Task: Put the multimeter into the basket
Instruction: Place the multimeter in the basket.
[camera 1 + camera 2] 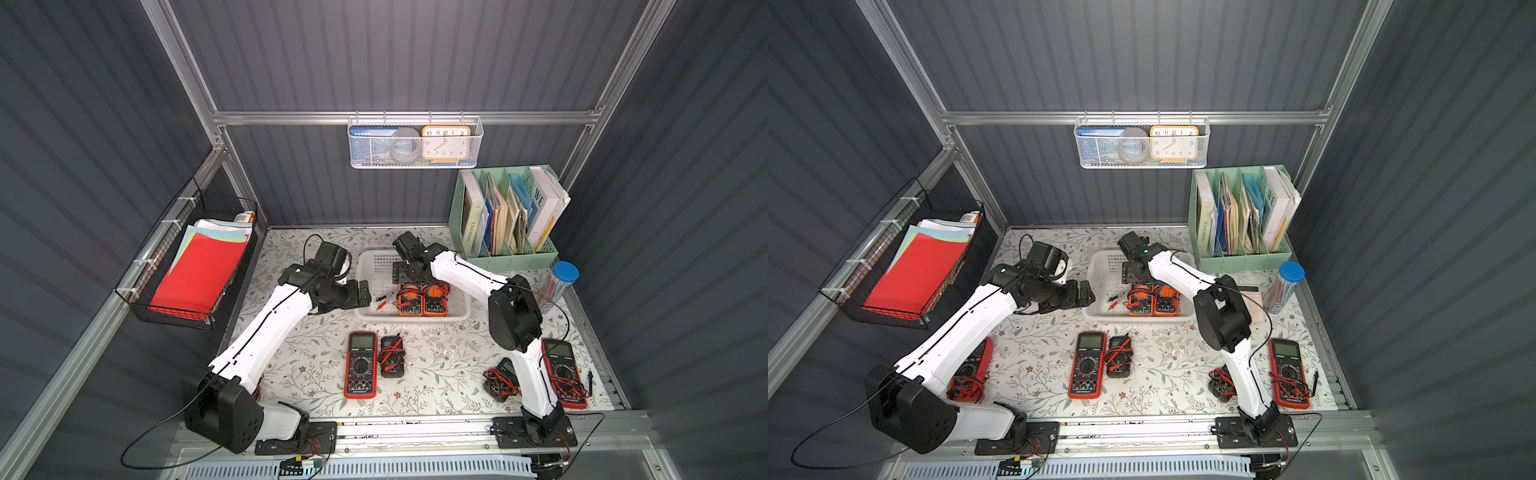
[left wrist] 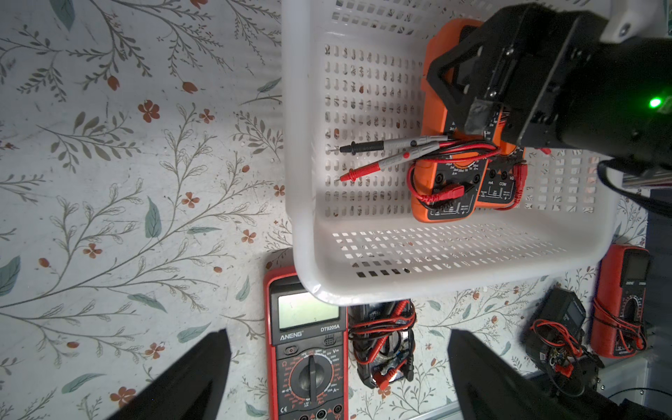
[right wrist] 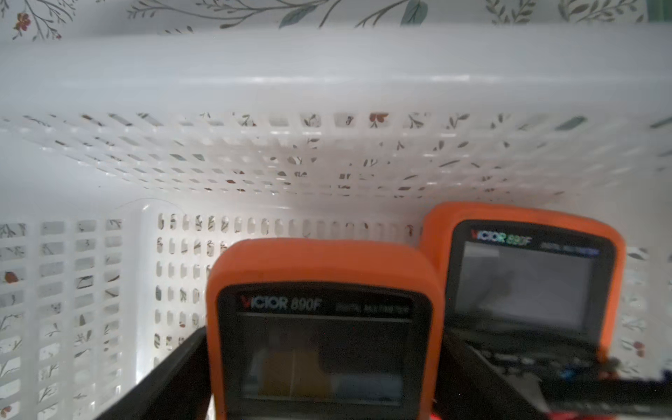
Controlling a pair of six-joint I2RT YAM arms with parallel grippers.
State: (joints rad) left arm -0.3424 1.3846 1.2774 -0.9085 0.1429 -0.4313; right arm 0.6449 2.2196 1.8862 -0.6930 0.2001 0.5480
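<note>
A green file rack of books stands far right; a black wire basket of red papers hangs left.

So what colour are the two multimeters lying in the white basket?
Orange, with black faces. The multimeters in the basket show best in the right wrist view.

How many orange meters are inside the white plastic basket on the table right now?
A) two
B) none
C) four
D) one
A: an orange multimeter and a second orange multimeter sit side by side inside the basket.
</note>
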